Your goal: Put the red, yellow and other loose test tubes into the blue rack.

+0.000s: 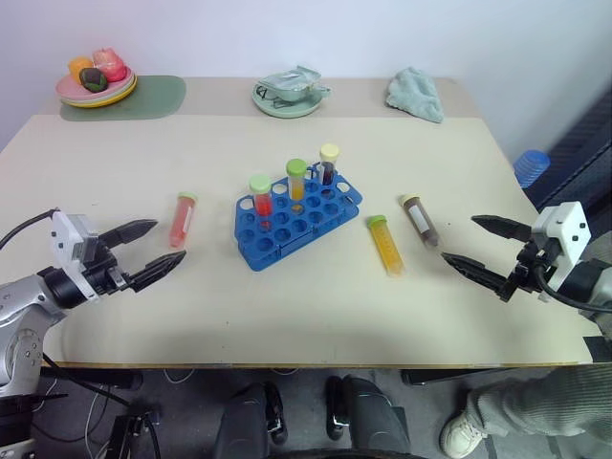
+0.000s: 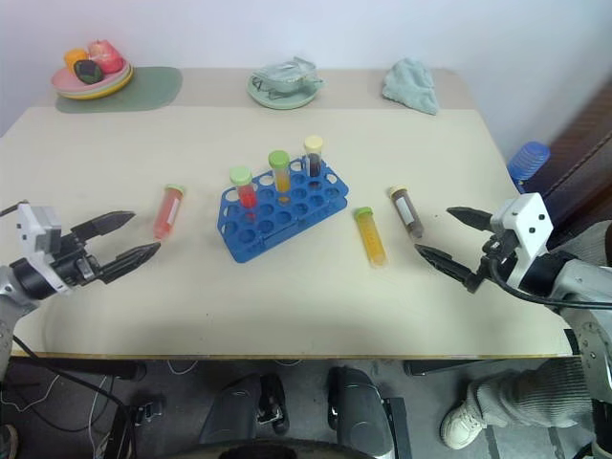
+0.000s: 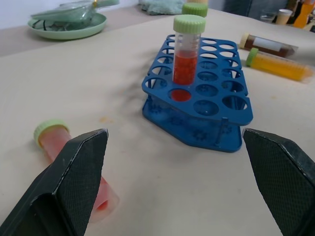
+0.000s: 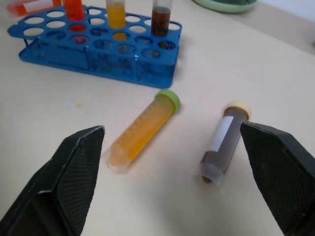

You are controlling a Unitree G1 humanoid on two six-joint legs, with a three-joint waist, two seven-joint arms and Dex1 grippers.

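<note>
The blue rack (image 1: 297, 218) sits at the middle of the counter (image 1: 287, 316), turned at a slant. Three tubes stand upright in its far row: a red one with a green cap (image 1: 262, 196) at the left, an orange-yellow one with a green cap (image 1: 296, 180) in the middle, a dark one with a pale yellow cap (image 1: 328, 163) at the right.

Three tubes are lying loose. Left of the rack and apart from it, the red tube (image 1: 182, 219) lies flat, green cap toward the far side. Right of the rack, the yellow tube (image 1: 385, 245) lies flat with its green cap at the far end, and just right of that lies the brown tube (image 1: 420, 221), pale cap also toward the far side. The two lie near each other without touching.

The left tool (image 1: 150, 251) hovers at the near left, fingers spread wide and holding nothing, with the red tube lying just beyond its fingertips. The right tool (image 1: 474, 243) hangs at the near right, likewise released and empty, fingers pointing in toward the brown and yellow tubes.

Along the far edge: a plate of fruit (image 1: 96, 81) on a green mat (image 1: 153, 98) at the left, a pale green dish (image 1: 288, 93) in the middle, and a crumpled cloth (image 1: 415, 94) to the right.
</note>
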